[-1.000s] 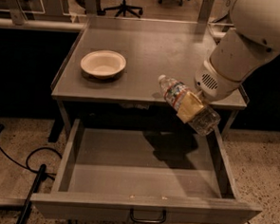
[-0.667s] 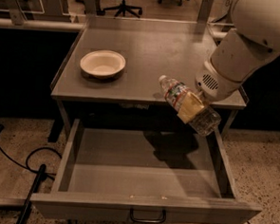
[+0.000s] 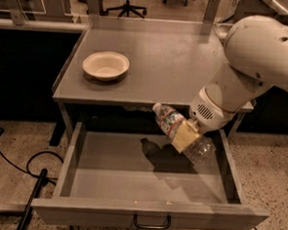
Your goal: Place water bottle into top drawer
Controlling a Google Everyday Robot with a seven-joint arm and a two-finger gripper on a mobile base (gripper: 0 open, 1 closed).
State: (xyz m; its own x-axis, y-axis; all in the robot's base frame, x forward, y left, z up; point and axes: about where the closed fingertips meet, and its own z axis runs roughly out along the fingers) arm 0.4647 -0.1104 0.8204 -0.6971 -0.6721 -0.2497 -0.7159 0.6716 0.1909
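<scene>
The water bottle (image 3: 169,120) is a clear crinkled bottle with a white cap and a coloured label. It lies tilted, cap to the upper left, held above the open top drawer (image 3: 148,212). My gripper (image 3: 186,135) is shut on the water bottle around its middle, with a tan finger pad (image 3: 184,136) across it. The bottle hangs over the drawer's right half and casts a shadow on the drawer floor. The drawer is pulled fully out, with a dark wire handle (image 3: 151,222) at the centre of its front panel. Nothing lies inside it.
A white shallow bowl (image 3: 106,65) sits on the grey table top (image 3: 176,60) at the left. My large white arm (image 3: 257,65) reaches in from the right. Black cables (image 3: 30,173) lie on the speckled floor at the left. Office chairs stand behind the table.
The bottle and gripper have moved down slightly over the drawer, otherwise nothing has visibly changed.
</scene>
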